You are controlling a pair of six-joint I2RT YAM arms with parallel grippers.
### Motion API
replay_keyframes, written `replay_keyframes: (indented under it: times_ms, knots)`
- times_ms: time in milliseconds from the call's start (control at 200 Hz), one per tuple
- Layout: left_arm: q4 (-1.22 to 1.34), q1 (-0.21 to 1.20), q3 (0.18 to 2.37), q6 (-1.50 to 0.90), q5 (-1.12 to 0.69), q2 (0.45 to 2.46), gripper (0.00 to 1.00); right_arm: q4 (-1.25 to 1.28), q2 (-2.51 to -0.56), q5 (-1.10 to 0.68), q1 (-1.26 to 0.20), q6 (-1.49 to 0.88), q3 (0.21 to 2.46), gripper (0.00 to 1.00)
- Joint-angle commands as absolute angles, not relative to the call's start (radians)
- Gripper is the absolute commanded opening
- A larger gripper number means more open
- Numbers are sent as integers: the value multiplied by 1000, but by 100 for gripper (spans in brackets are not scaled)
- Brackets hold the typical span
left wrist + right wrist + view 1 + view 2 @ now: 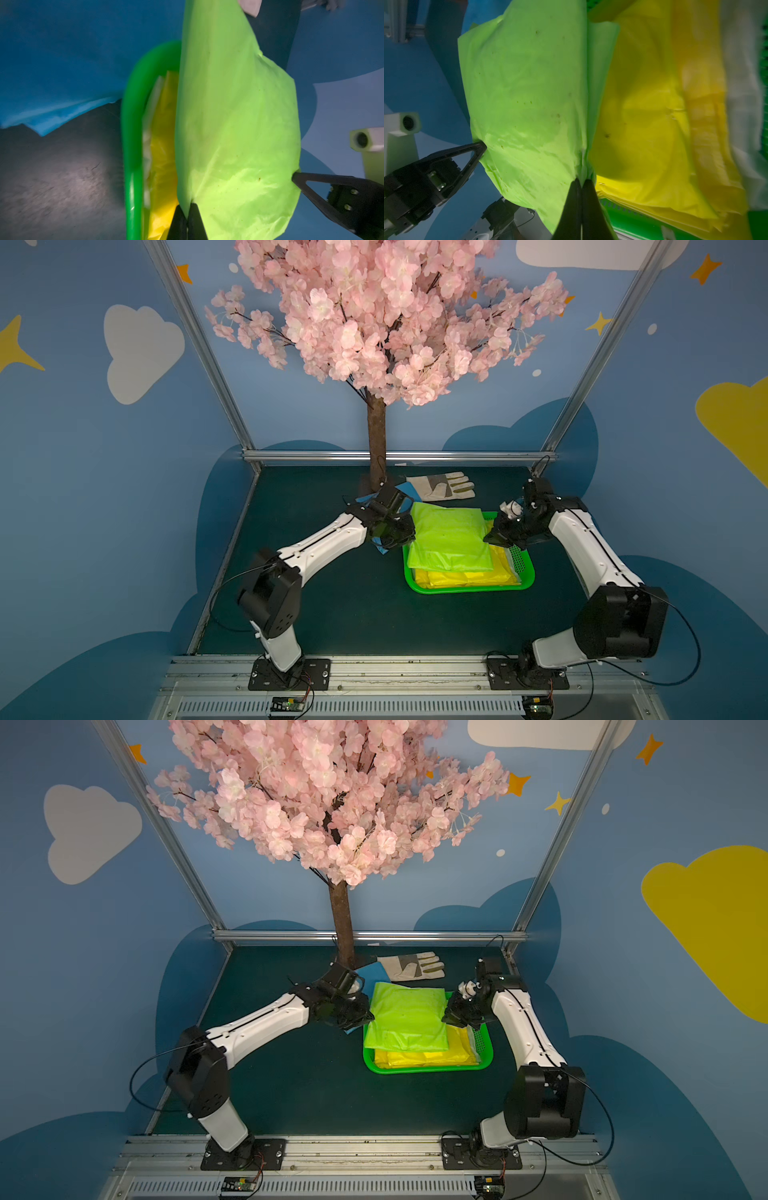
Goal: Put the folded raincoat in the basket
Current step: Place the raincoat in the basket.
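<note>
Two edges I am pinching: left gripper (409, 537), right gripper (486, 537), limp slippery green raincoat (451, 539) sagging between them.

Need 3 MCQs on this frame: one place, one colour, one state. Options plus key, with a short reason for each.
1. Where does the work glove lie relative to the basket?
A. inside it
B. on the table behind it, by the tree trunk
C. in front of it, by the arm bases

2. What colour is the raincoat lying in the basket under the lime-green raincoat?
A. yellow
B. red
C. black

3. How is the lime-green raincoat held?
A. not held, lying free on the table
B. pinched at opposite edges by the left hand and the right hand
C. pinched by one hand only

Key:
1 B: both top views show the glove beyond the basket's far rim.
2 A: the yellow raincoat shows beneath the lime-green one.
3 B: each wrist view shows that arm's hand closed on an edge.
</note>
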State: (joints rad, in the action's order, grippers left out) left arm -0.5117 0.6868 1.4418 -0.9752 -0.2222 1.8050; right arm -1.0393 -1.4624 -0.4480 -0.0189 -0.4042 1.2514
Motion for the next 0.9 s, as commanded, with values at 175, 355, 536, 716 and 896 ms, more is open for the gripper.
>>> replay_keyframes:
  times_ms: [175, 355, 536, 716, 896]
  knots:
    - [-563, 773, 1580, -995, -150, 1982, 2, -1076, -1457, -269, 17, -372, 1227, 0]
    - [-590, 821, 1584, -1010, -125, 1951, 2, -1096, -1494, -288, 15, -357, 1244, 0]
    - [-588, 831, 1558, -1031, -124, 1925, 2, -1096, -1515, -281, 20, -356, 1264, 0]
    - [-615, 842, 1597, -1024, -123, 1890, 2, -1130, -1554, -278, 31, -350, 1320, 0]
    - [-628, 849, 1611, -1022, -132, 1887, 2, -1136, -1556, -242, 33, -354, 1320, 0]
